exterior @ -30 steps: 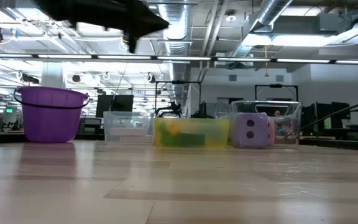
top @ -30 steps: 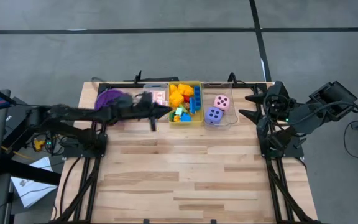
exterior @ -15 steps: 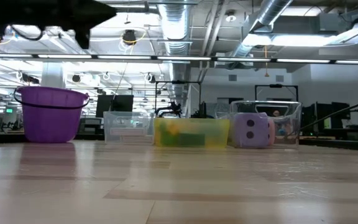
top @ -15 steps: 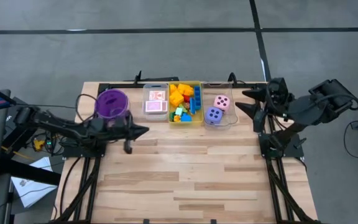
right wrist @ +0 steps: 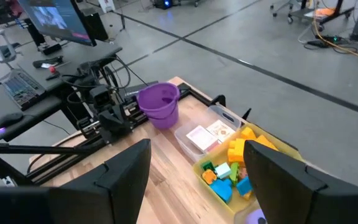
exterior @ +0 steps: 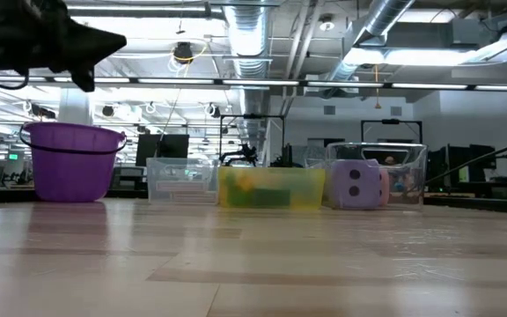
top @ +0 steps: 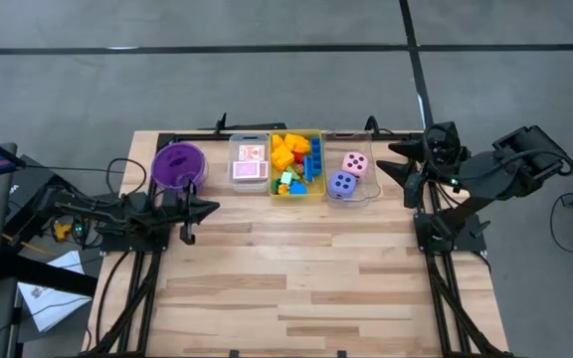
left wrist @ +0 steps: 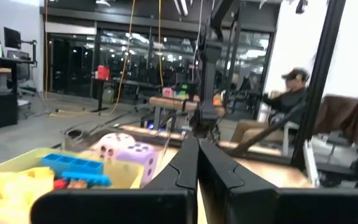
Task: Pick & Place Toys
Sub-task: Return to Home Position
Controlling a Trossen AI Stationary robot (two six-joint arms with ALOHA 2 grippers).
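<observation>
well apart: toys (top: 286,154), left gripper (top: 209,207)

Place: a robotics lab in a large, open industrial hall.
Surface: a pale wooden surface (top: 296,268) on a black metal frame, with two dark robot arms (top: 117,211) mounted at its left and right edges.
Floor: bare grey concrete (top: 267,80) crossed by dark lines, all around the surface.
Ceiling: exposed silver ducts (exterior: 245,31), pipes and strip lights, beyond the surface's far edge.
Workstation: a monitor (right wrist: 58,18) and keyboard (right wrist: 18,81) on a dark desk beside the surface's left end.
Room beyond: cables (right wrist: 334,25) on the floor well away from the surface; a person (left wrist: 288,102) seated past its right end.
</observation>
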